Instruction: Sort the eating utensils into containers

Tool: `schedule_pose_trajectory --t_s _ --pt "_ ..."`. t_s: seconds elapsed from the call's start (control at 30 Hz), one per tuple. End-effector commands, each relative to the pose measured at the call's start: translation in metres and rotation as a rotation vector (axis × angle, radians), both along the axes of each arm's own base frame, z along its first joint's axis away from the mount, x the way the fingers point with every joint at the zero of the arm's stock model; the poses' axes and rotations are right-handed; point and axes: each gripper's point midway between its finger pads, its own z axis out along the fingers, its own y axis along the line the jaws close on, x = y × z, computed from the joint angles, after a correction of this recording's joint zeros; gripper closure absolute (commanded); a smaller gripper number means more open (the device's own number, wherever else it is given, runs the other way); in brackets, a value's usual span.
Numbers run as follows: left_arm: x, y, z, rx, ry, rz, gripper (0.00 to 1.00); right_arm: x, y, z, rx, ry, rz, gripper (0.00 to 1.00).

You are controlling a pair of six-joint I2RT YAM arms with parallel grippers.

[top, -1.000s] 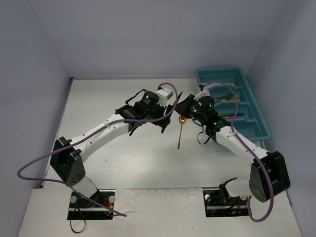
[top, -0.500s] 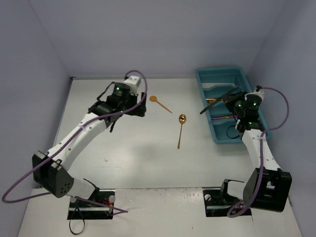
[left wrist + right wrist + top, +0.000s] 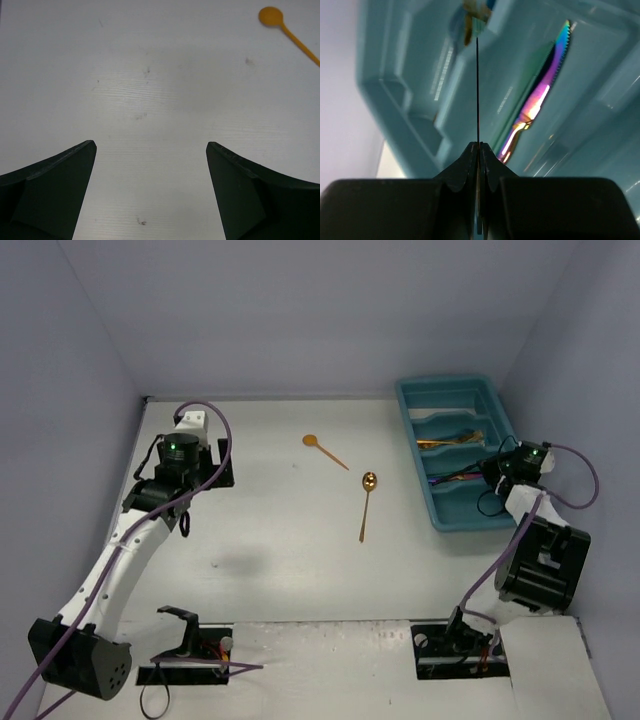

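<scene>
A gold spoon (image 3: 366,502) lies on the table (image 3: 270,530) near its middle. Its long axis runs almost straight near-to-far, with the bowl at the far end and the handle toward the arm bases. Just beyond it to the left lies an orange spoon (image 3: 325,450) on a diagonal, bowl far-left and handle aimed near-right at the gold spoon's bowl; the 2 are apart. To the right stands the teal tray (image 3: 445,381), its length running near-far, with gold pieces (image 3: 450,443) lying crosswise in a middle section. An iridescent knife (image 3: 540,97) lies in a section, serrated blade slanting away from the right wrist camera. The right end effector (image 3: 479,145) is pinched tight over the tray on a black utensil (image 3: 477,90), seen edge-on and pointing straight ahead. The left end effector (image 3: 150,143) is spread wide and empty above bare table at the far left.
</scene>
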Motion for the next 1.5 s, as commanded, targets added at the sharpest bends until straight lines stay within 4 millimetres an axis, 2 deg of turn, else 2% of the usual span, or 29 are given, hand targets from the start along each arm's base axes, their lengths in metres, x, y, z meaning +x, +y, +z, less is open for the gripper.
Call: schedule_pose_trajectory --t_s 0.0,0.13,0.17,0.23,0.27,0.37,0.4,0.47,0.57,0.6,0.67,0.73,0.8,0.87,0.93,1.07,1.2,1.3,1.47 --pt "0.008 0.019 0.024 0.059 -0.099 0.067 0.09 0.032 -0.013 0.021 -0.075 -0.079 0.027 1.00" --pt "0.008 0.018 0.026 0.047 -0.105 0.064 0.09 0.040 -0.012 0.003 -0.063 -0.044 0.057 0.99" --pt "0.009 0.017 0.025 0.047 -0.102 0.060 0.09 0.040 -0.012 0.000 -0.067 -0.037 0.057 0.96" --pt "0.008 0.016 0.024 0.046 -0.097 0.056 0.09 0.040 -0.013 -0.003 -0.073 -0.027 0.056 0.82" --pt "0.009 0.016 0.023 0.048 -0.091 0.055 0.09 0.040 -0.015 -0.003 -0.084 -0.025 0.053 0.65" --pt "0.009 0.014 0.022 0.042 -0.086 0.042 0.09 0.036 -0.016 0.000 -0.107 -0.018 0.043 0.49" --pt "0.009 0.013 0.021 0.038 -0.084 0.040 0.09 0.034 -0.016 0.011 -0.131 -0.026 0.044 0.45" --pt "0.010 0.011 0.022 0.030 -0.087 0.034 0.09 0.033 -0.015 0.021 -0.188 -0.005 0.055 0.43" --pt "0.010 0.009 0.022 0.024 -0.086 0.026 0.09 0.031 0.000 0.053 -0.319 0.005 0.091 0.43" --pt "0.010 0.009 0.023 0.022 -0.088 0.025 0.09 0.032 0.014 0.063 -0.367 0.006 0.121 0.43" --pt "0.009 0.009 0.022 0.022 -0.085 0.023 0.09 0.030 0.027 0.081 -0.458 0.019 0.132 0.43" --pt "0.009 0.009 0.023 0.019 -0.088 0.022 0.09 0.031 0.070 0.095 -0.530 0.008 0.212 0.43" --pt "0.009 0.009 0.024 0.020 -0.089 0.024 0.09 0.029 0.090 0.109 -0.618 0.015 0.238 0.43" --pt "0.009 0.010 0.023 0.021 -0.088 0.026 0.09 0.026 0.135 0.112 -0.671 0.010 0.329 0.43" --pt "0.008 0.011 0.024 0.021 -0.089 0.027 0.09 0.018 0.171 0.105 -0.706 0.033 0.410 0.44" --pt "0.008 0.012 0.024 0.024 -0.091 0.031 0.09 0.003 0.212 0.085 -0.746 0.077 0.499 0.47" --pt "0.008 0.012 0.023 0.023 -0.089 0.031 0.09 -0.013 0.251 0.050 -0.751 0.136 0.598 0.49" --pt "0.009 0.011 0.022 0.022 -0.084 0.028 0.09 -0.022 0.266 0.024 -0.755 0.185 0.641 0.50" --pt "0.009 0.009 0.021 0.020 -0.080 0.022 0.09 -0.031 0.274 -0.022 -0.726 0.284 0.679 0.53"
